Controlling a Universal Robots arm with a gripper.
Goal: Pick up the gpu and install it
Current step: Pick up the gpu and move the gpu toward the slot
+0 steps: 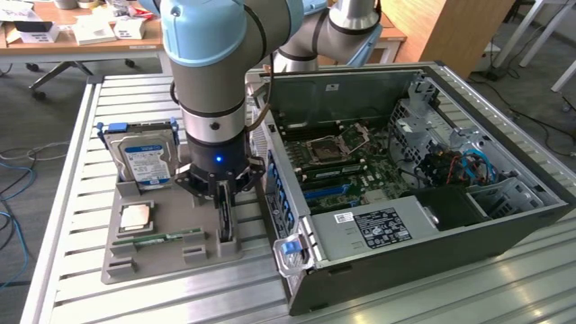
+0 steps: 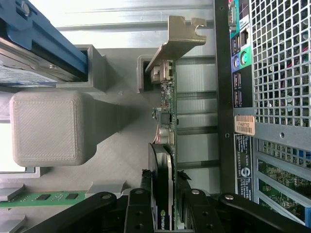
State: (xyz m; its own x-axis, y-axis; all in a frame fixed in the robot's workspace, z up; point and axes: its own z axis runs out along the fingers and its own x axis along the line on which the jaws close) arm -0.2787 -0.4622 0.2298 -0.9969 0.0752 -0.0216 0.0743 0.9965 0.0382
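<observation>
The gpu (image 1: 225,219) stands on its edge in a slot of the grey holder tray (image 1: 135,263), just beside the open computer case (image 1: 432,202). In the wrist view it is a thin green board (image 2: 165,111) with a dark face and a silvery bracket (image 2: 176,41) at the far end. My gripper (image 1: 223,197) has come straight down over it. One black finger (image 2: 145,180) sits on each side of the card, pressed against its faces, so the gripper (image 2: 164,196) is shut on the gpu. The card still rests in the holder.
On the same tray are a blue-labelled hard drive (image 1: 144,158), a CPU (image 1: 135,216) and a green RAM stick (image 1: 166,237). The case lies open with its motherboard (image 1: 351,162) exposed; its rear panel (image 2: 243,73) stands close beside the card. A slatted metal table (image 1: 72,169) carries everything.
</observation>
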